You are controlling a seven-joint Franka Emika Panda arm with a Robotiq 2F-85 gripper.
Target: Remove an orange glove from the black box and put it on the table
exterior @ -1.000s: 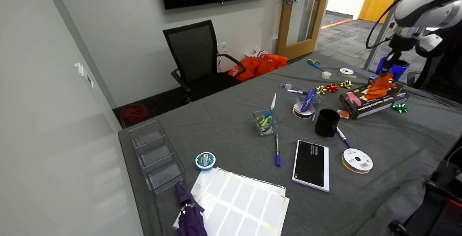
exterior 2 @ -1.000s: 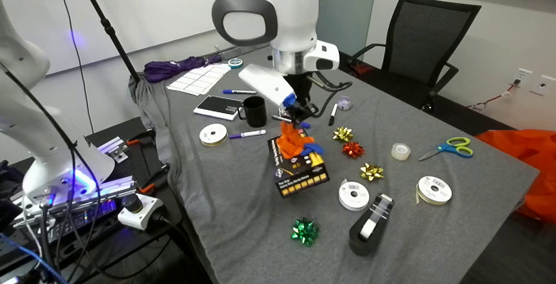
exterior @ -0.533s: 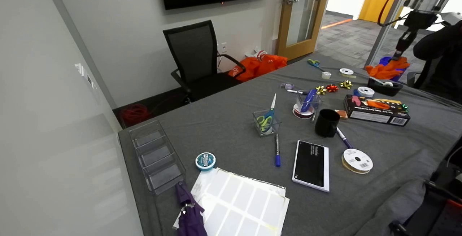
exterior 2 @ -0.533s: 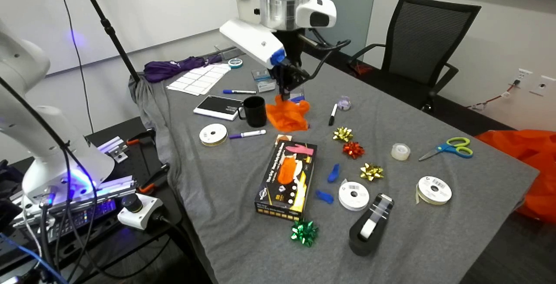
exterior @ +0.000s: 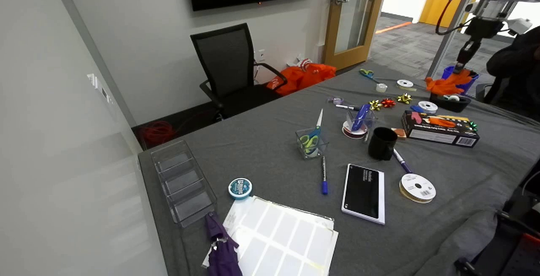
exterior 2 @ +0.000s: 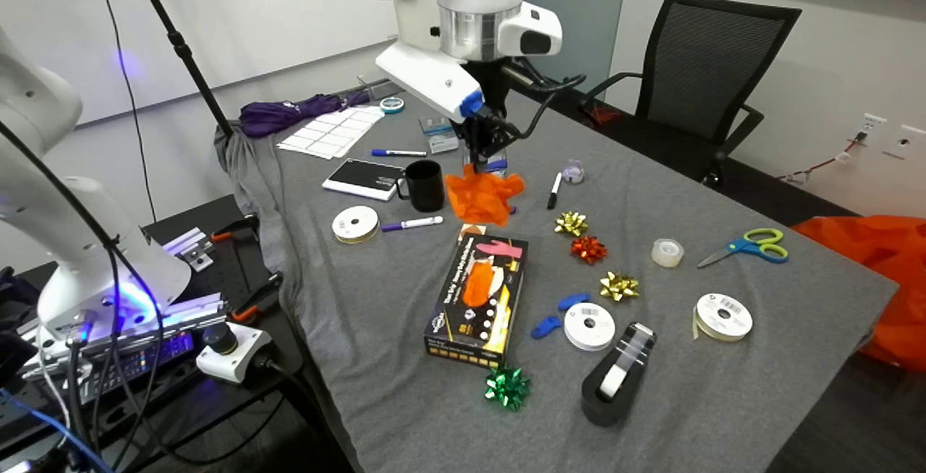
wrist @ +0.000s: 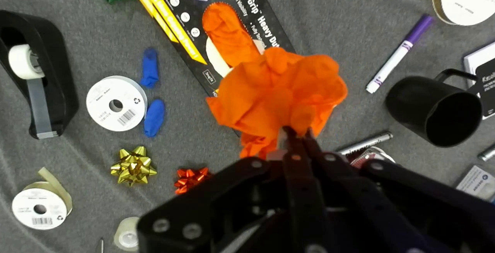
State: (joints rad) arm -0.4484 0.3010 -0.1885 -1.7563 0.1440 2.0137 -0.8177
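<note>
Half done, likely: just lifted the orange glove [exterior 2: 483, 199] clear of the black box [exterior 2: 470, 320], held it in a near-closed gripper [wrist: 299, 132] above the table [exterior 2: 376, 357]

A black mug [exterior 2: 424, 186] stands near a purple-capped marker [exterior 2: 414, 223], well apart from a tape dispenser [exterior 2: 622, 388].

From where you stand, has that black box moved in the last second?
Yes: in an exterior view, the black box has shifted toward the green bow, which stayed put.
</note>
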